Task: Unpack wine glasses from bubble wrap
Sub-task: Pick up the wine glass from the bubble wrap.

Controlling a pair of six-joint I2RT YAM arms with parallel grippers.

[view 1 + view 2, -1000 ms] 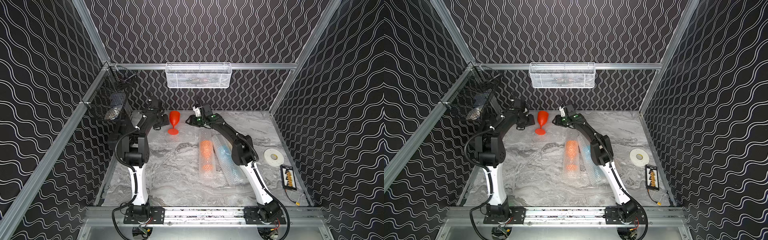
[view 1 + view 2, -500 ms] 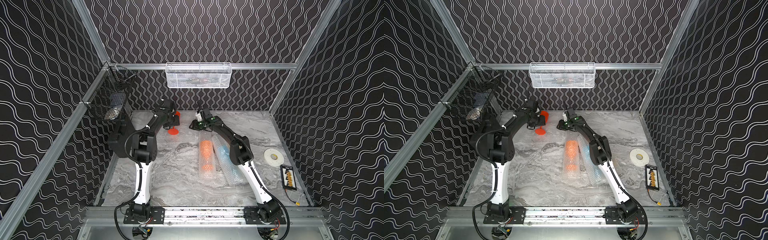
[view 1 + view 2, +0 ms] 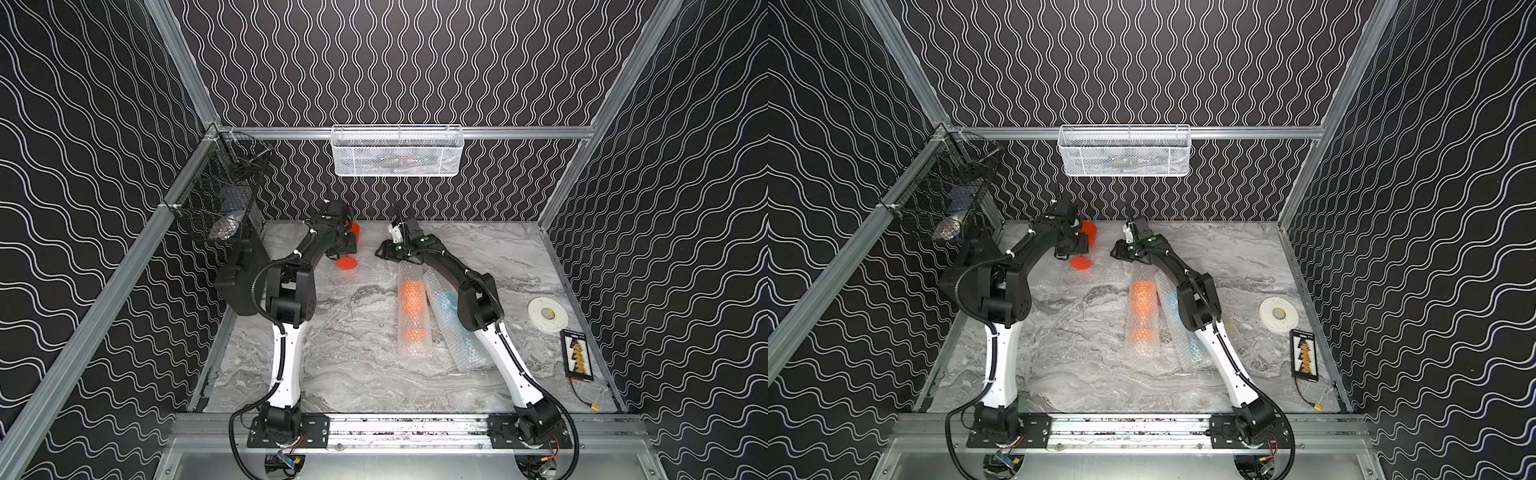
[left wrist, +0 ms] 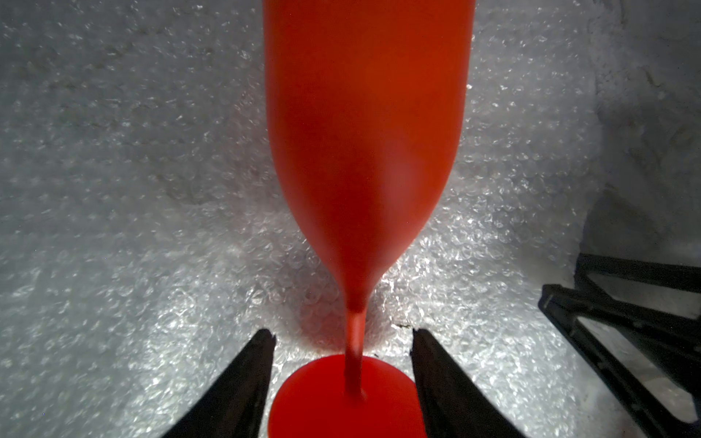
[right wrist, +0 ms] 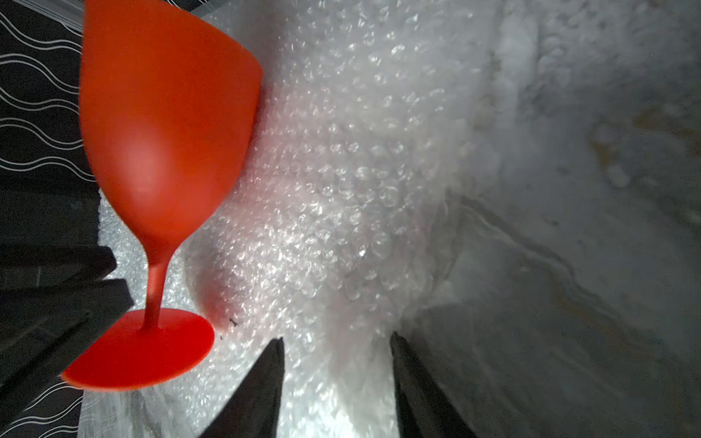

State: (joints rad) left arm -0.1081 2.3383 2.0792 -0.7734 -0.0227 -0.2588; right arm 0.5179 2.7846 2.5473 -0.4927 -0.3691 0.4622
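Grey marbled counter (image 3: 353, 374) carries the work. Step in hand: removal of the red wine glass (image 4: 364, 151), which lies on its side on an opened bubble wrap sheet (image 4: 113, 189) at upper centre in both top views. The left fingers (image 4: 242, 386) are released and straddle the stem just by the foot, with clear gaps on both sides. Next move, by judgement: close on the stem and lift straight off. The right fingers (image 5: 258, 394) stand parted at the sheet beside the foot; a pinch on it cannot be confirmed. At centre frame, the orange roll (image 3: 411, 303) and the blue roll (image 3: 451, 320) await unwrapping.

Left tool (image 4: 343, 333), jaws parted, straddles the red goblet (image 4: 364, 151).
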